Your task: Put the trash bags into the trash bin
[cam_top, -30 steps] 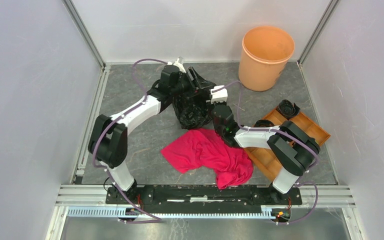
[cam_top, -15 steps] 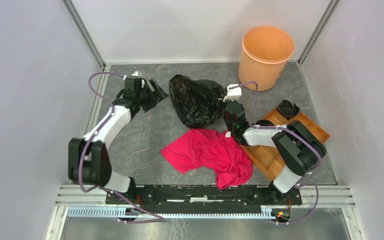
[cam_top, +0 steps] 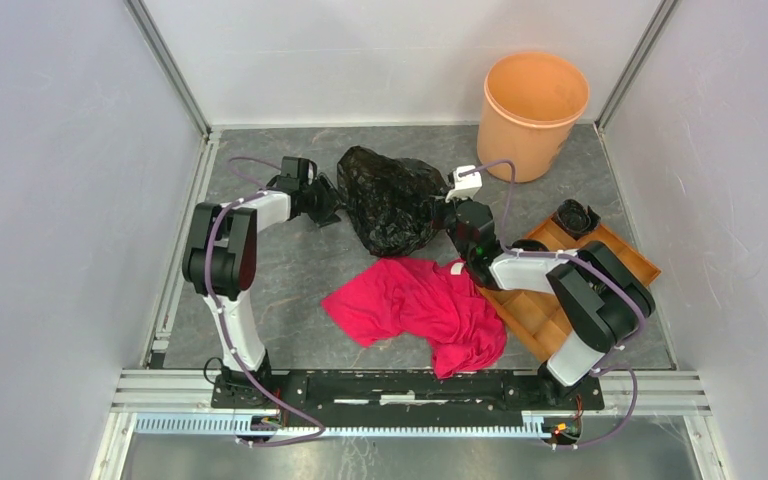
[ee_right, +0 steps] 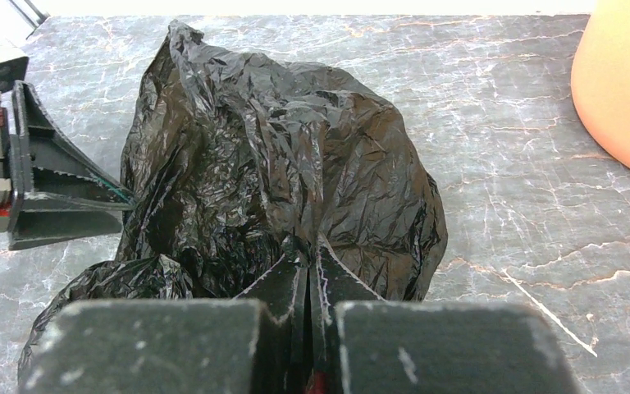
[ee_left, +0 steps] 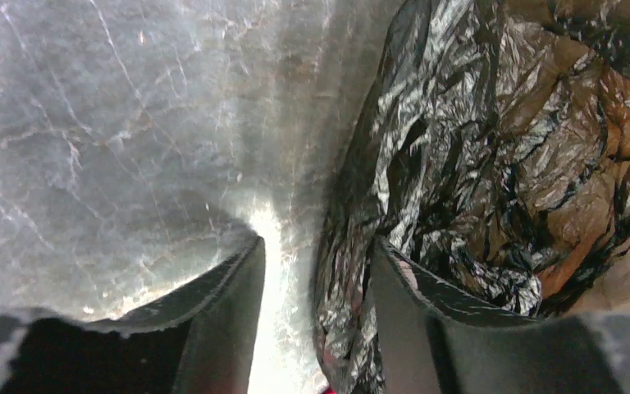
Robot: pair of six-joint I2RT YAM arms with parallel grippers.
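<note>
Pinching the trash bag (ee_right: 279, 139), right tool (ee_right: 309, 249) is clamped; left tool (ee_left: 316, 246) gapes beside it

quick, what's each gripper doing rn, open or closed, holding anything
left gripper: open, right beside the trash bag, not gripping it
right gripper: closed, pinching a fold of the trash bag

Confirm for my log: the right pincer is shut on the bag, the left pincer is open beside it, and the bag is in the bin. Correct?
No: the bag lies on the table, outside the bin, per the top view. The right pincer is shut on it; the left pincer is open beside it.
</note>
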